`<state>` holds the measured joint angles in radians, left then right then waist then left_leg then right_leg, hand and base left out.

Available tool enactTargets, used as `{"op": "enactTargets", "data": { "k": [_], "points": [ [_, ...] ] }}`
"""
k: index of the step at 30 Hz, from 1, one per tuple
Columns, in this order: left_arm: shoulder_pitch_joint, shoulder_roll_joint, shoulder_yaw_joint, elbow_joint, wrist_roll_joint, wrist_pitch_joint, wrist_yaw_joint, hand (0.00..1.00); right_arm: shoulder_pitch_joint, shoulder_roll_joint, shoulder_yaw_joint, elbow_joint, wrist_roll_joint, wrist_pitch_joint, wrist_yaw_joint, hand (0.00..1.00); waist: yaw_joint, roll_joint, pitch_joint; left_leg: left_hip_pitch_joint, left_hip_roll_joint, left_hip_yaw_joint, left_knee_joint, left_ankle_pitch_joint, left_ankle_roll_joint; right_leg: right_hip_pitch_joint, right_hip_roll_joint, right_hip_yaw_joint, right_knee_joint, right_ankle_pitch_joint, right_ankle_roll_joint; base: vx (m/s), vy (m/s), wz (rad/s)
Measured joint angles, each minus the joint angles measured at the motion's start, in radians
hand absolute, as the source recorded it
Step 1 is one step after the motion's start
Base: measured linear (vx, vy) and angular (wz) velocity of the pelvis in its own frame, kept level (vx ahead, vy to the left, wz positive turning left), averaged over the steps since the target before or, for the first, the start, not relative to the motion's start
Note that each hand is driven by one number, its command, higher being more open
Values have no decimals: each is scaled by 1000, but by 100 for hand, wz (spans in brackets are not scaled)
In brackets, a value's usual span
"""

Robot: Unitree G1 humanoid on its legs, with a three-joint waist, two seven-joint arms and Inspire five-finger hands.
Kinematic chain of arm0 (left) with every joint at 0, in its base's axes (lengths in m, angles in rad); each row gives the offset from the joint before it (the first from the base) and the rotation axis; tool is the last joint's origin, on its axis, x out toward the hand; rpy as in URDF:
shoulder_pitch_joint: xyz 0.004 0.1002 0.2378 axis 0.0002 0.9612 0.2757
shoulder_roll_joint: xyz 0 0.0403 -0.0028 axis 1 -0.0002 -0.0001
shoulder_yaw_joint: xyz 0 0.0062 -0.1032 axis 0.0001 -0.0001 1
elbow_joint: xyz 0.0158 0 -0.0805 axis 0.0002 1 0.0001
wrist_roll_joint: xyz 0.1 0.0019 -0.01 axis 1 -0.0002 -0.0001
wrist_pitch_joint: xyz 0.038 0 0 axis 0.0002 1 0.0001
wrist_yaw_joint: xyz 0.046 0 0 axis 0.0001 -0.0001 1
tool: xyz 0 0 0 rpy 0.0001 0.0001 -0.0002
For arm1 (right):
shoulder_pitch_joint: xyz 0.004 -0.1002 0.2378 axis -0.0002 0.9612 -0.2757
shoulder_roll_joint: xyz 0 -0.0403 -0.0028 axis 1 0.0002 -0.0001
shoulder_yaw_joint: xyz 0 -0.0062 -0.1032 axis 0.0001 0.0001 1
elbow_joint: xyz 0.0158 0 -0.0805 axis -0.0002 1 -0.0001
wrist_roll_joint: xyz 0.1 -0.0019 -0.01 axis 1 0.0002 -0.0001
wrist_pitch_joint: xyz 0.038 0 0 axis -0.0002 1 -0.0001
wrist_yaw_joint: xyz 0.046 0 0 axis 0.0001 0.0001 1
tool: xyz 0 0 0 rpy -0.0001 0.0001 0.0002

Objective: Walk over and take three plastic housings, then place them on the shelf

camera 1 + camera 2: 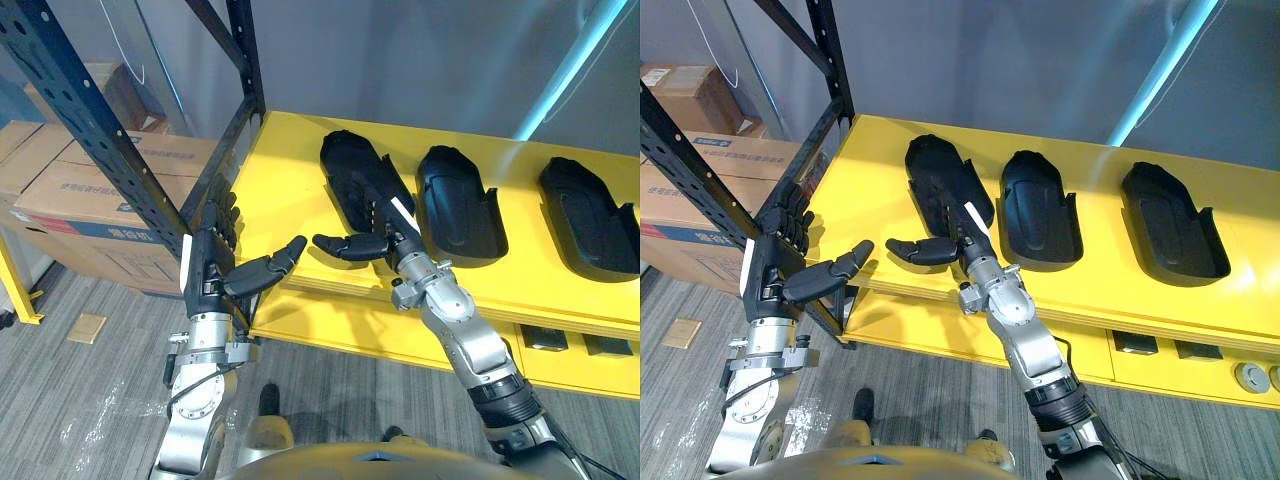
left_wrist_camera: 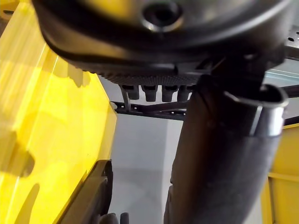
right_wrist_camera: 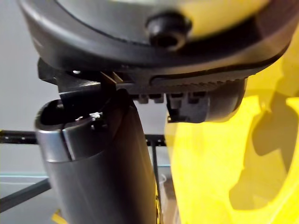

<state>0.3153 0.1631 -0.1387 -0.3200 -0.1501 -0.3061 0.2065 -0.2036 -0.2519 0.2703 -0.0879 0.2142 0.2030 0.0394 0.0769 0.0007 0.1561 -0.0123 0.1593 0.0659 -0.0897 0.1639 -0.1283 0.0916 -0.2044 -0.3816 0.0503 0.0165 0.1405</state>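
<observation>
The left arm rises from 7 o'clock with its left hand [image 1: 210,265] upright at the front left corner of the yellow worktop [image 1: 280,180]. Its fingers are straight and spread, the thumb points toward 3 o'clock, and it grips nothing. The right arm slants in from 5 o'clock. The right hand [image 1: 385,238] is flat with straight fingers reaching over the near end of the leftmost housing [image 1: 345,160] and the thumb out toward 9 o'clock - contact cannot be told. There are three black plastic housings, all lying on the worktop - the middle housing [image 1: 460,205] at 2 o'clock and the rightmost housing [image 1: 590,215] at 3 o'clock. A black metal rack [image 1: 100,140] and cardboard boxes [image 1: 60,190] stand at 9 o'clock.
</observation>
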Motion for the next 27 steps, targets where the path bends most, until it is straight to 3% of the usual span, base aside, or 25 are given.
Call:
{"op": "enactTargets", "data": {
  "k": [18, 27],
  "points": [
    [-6, -5, -5, 0, 0, 3, -13, 100, -119, 38, 75, 155, 43, -33, -30, 100, 3, -1, -1, 0, -2, -21, 0, 7, 3, 11, 0, -18, 1, -3, 0, -2, -2, 2],
    [-6, -6, -14, 0, 0, 3, -11, 100, -195, 86, 75, 247, 82, -20, -161, 100, 6, 1, -1, 1, -2, -29, 0, 5, 8, 17, 0, -25, 4, -7, 3, -25, -10, 3]
  ]
}}
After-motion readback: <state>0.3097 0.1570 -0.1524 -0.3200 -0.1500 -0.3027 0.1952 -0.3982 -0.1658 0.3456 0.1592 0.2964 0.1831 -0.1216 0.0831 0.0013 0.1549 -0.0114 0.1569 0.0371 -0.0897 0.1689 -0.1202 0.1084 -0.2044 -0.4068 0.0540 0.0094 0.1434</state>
